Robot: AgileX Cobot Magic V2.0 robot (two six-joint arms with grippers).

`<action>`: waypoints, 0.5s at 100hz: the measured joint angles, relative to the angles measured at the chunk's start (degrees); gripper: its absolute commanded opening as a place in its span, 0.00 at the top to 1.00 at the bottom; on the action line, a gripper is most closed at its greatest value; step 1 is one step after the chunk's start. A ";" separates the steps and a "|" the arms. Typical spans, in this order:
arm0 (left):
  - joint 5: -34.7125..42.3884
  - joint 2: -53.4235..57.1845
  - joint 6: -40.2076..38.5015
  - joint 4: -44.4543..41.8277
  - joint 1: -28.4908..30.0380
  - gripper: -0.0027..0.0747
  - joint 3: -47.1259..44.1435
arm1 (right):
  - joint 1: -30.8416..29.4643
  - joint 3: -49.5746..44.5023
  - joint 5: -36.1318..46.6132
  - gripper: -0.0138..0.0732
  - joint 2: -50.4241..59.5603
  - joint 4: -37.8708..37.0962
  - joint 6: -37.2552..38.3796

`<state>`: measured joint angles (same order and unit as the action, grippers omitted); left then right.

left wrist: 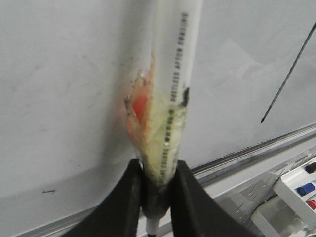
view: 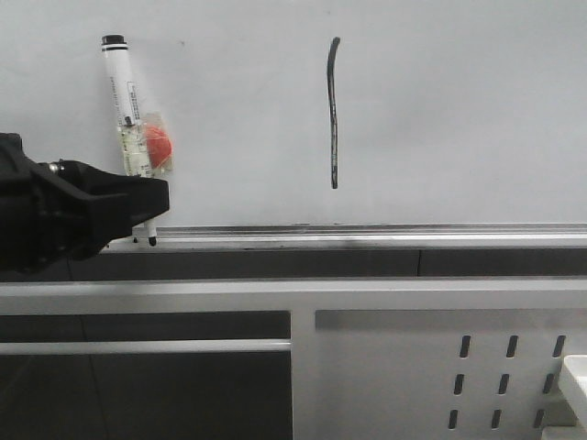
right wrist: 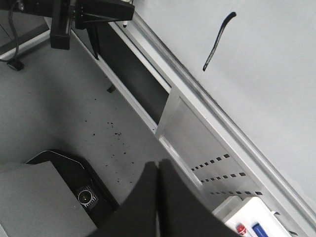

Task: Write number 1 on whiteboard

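Two black fingers of my left gripper (view: 138, 206) clamp a white marker (view: 124, 101) low on its barrel, tip down by the silver ledge (view: 367, 234), likely to set it down. Print runs along the barrel, unreadable. Right of it, the number 1 (view: 334, 110) stands finished on the whiteboard (view: 459, 101). My right gripper (right wrist: 158, 197) hangs pressed together, well apart, holding nothing.

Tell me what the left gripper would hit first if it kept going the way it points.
Probably the silver ledge under the whiteboard. The left gripper is shut on the marker, whose tip points down just above the ledge. Depth is unclear, so the board itself could come first.
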<state>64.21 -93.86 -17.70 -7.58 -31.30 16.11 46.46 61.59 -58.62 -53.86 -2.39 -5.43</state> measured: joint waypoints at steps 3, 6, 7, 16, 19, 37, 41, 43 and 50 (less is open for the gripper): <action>0.00 0.00 0.00 0.00 0.00 0.99 0.00 | 0.00 0.00 0.00 0.92 0.00 0.00 0.00; 0.00 0.00 0.00 0.00 0.00 0.99 0.05 | 0.00 0.00 0.00 0.92 0.00 0.00 0.00; 0.00 0.00 0.00 0.00 0.00 0.99 0.05 | 0.00 0.00 0.00 0.92 0.00 0.00 0.00; 0.00 -0.02 0.11 0.00 0.00 0.98 0.05 | 0.00 0.00 0.00 0.92 0.00 0.00 0.00; 0.00 -0.02 0.11 0.00 0.00 0.96 0.05 | 0.00 0.00 0.00 0.92 0.00 0.00 0.00; 0.12 -0.02 0.11 0.94 0.00 0.64 0.36 | 0.00 0.00 0.00 0.92 0.00 0.00 0.04; 0.26 -0.02 0.11 1.29 0.00 0.58 0.50 | 0.00 0.00 0.00 0.92 0.00 0.00 0.04; 0.26 -0.02 0.11 1.29 0.00 0.57 0.50 | 0.00 0.00 0.00 0.92 0.00 0.00 0.04; 0.50 -0.02 0.11 1.08 0.00 0.56 0.50 | 0.00 0.00 -0.11 0.92 0.00 0.00 0.04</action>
<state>64.70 -93.88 -17.59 -6.49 -31.30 16.61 46.46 61.59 -58.73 -53.86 -2.39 -5.40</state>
